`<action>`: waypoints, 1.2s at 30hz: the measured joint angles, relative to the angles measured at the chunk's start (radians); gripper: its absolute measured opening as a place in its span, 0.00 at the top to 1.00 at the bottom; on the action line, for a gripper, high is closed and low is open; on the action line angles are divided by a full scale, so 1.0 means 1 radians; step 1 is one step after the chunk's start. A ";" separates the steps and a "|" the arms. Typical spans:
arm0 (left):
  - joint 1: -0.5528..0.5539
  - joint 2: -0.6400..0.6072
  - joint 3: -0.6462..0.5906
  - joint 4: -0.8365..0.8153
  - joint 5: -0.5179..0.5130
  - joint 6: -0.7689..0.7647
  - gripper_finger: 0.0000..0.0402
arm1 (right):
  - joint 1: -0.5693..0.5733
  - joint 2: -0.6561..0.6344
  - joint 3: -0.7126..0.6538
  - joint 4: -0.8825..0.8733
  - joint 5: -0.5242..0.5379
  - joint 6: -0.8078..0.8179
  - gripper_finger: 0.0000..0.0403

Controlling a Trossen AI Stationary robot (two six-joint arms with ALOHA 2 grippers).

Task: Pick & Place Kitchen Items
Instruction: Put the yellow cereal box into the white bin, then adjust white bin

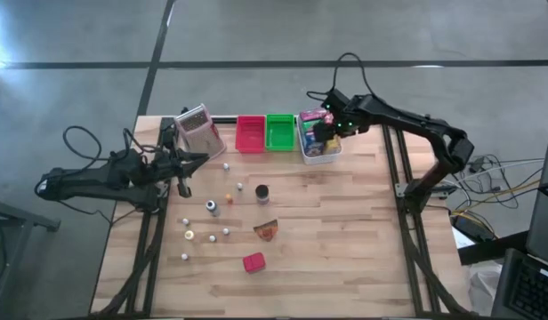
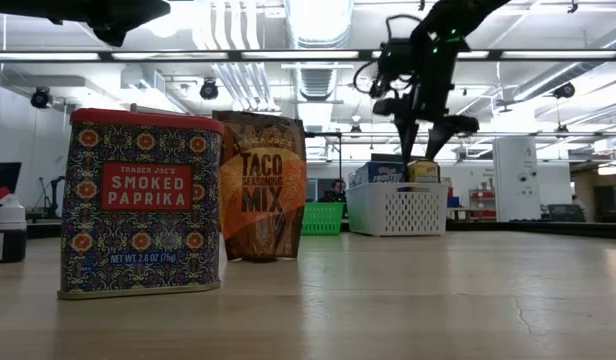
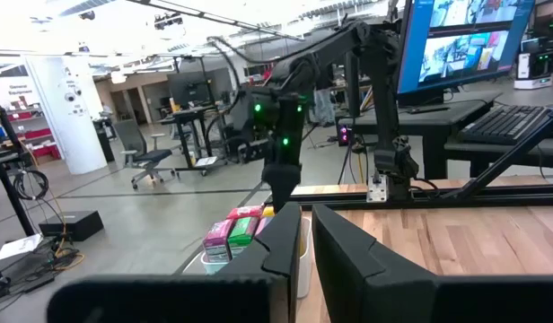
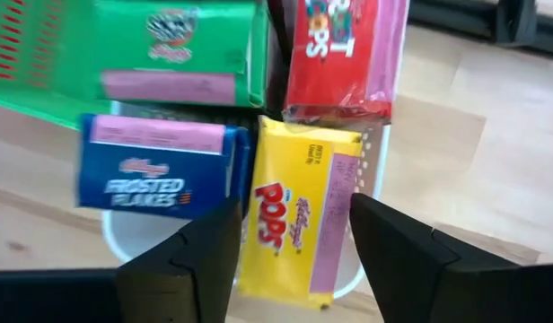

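The table (image 1: 345, 267) is the biggest thing, and most of the job is not done yet. The right pincer (image 1: 326, 127) hangs just above the white basket (image 1: 320, 156) at the far edge. Its two fingers stand apart with nothing between them. Right under it, in the basket, are little cereal boxes: a yellow box (image 4: 293, 206), a blue box (image 4: 155, 166), a red box (image 4: 335, 54) and a green box (image 4: 182, 40). These look like the things already put away.

Beside the basket, further from this pincer, sit a green tray (image 1: 279, 132) and a red tray (image 1: 249, 134). I cannot see anything in them.

The left pincer (image 1: 183, 164) waits at the other side of the table, well away from the basket. Its fingers are almost together and hold nothing.

Near the left pincer stands a grater (image 1: 199, 130). Closer to the front are the things still to be moved: a red packet (image 1: 253, 261), an orange-brown wedge (image 1: 267, 231), a dark jar (image 1: 261, 192) and some tiny pale bottles (image 1: 212, 207). They are all well away from the right pincer.
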 joint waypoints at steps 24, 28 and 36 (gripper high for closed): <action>0.000 0.000 0.000 0.000 0.000 0.000 0.90 | 0.338 -0.136 -0.170 0.076 -0.009 -0.372 0.76; 0.000 0.000 0.000 0.000 0.000 0.000 0.90 | 0.335 -0.082 -0.175 0.117 -0.008 -0.405 0.79; 0.000 0.000 0.000 0.000 0.000 0.000 0.90 | 0.334 0.039 -0.167 0.141 -0.008 -0.470 0.83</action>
